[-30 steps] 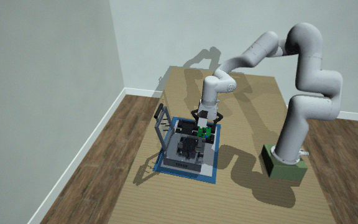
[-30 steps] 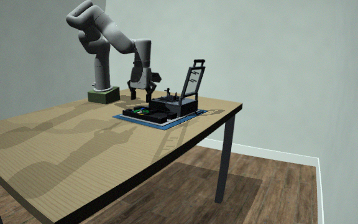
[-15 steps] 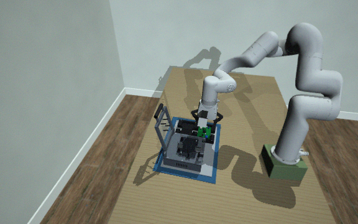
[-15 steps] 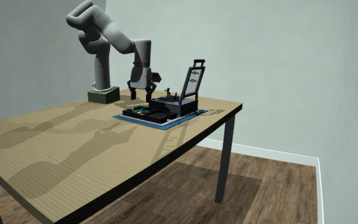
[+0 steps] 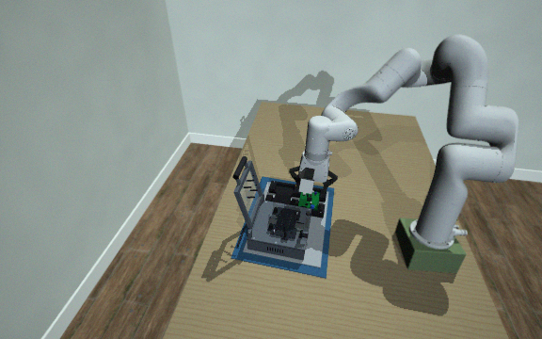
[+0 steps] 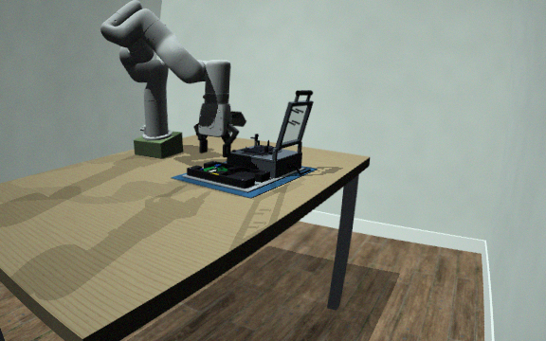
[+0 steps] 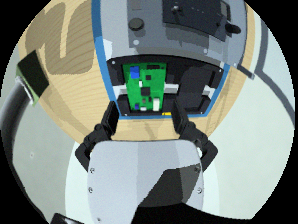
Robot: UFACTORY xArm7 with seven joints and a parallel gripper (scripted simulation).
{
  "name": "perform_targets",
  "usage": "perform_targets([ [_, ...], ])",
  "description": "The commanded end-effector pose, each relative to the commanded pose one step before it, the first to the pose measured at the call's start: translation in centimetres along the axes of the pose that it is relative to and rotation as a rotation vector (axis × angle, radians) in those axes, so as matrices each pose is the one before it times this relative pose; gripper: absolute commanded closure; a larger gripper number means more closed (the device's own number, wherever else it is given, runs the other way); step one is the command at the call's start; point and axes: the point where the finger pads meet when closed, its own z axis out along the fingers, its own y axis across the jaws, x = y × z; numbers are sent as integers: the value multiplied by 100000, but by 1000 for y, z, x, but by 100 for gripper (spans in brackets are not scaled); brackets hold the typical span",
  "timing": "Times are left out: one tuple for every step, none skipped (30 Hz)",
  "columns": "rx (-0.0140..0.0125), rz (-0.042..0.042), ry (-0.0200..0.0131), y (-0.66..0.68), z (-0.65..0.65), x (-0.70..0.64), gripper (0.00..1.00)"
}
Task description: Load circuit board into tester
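Item: pincer. You have it spread wide and empty above the tray, one finger to each long side of the board, lined up, by my judgement, for the finger recesses.
Item: circuit board. Flat green rectangle, face up in the tray's left pocket in the wrist view; blue part at the far end.
Item: tester. Dark, boxy; framed clear lid stands raised, leaving the plate open to you.
Item: blue mat on wood-grain table.

The circuit board is bright green with a blue part and small white bits, lying in a black tray. Under the dark grey tester lies a blue mat on a pale striped wood table. The arm's pedestal is olive green.
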Motion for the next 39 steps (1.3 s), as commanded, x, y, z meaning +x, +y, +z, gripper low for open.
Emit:
perform_targets([
  [-279,-54,-89,133,380,4,0],
  [0,0,0,4,134,1,0],
  [-1,1,0,5,142,1,0],
  [0,-1,0,4,150,1,0],
  [0,0,0,5,156,1,0],
  [-1,1,0,5,160,1,0],
  [1,-1,0,4,164,2,0],
  [0,0,0,5,167,1,0],
  [0,0,0,5,168,1,0],
  [0,0,0,0,0,0,0],
  [0,0,0,0,0,0,0],
  [1,-1,-1,4,168,2,0],
  [-1,1,1,6,166,1,0],
  [0,0,0,5,163,1,0],
  [1,-1,0,4,159,2,0],
  [-1,1,1,5,154,1,0],
  [0,0,0,4,147,1,0],
  [1,-1,0,4,140,1,0],
  [-1,1,1,5,131,1,0],
  [0,0,0,4,122,1,0],
  [1,-1,0,3,111,1,0],
  [0,0,0,3,100,1,0],
  [-1,1,0,3,89,0,0],
  [0,0,0,3,77,1,0],
  [0,0,0,2,66,1,0],
  [0,0,0,1,54,1,0],
  [0,0,0,0,0,0,0],
  [0,0,0,0,0,0,0],
  [0,0,0,1,43,0,0],
  [0,0,0,1,32,0,0],
  [0,0,0,1,23,0,0],
  [0,0,0,0,14,0,0],
  [0,0,0,0,8,0,0],
  [0,0,0,0,3,0,0],
  [0,0,0,0,0,0,0],
  [0,0,0,0,0,0,0],
  [0,0,0,0,0,0,0],
  [0,0,0,0,0,0,0],
  [0,0,0,0,0,0,0],
])
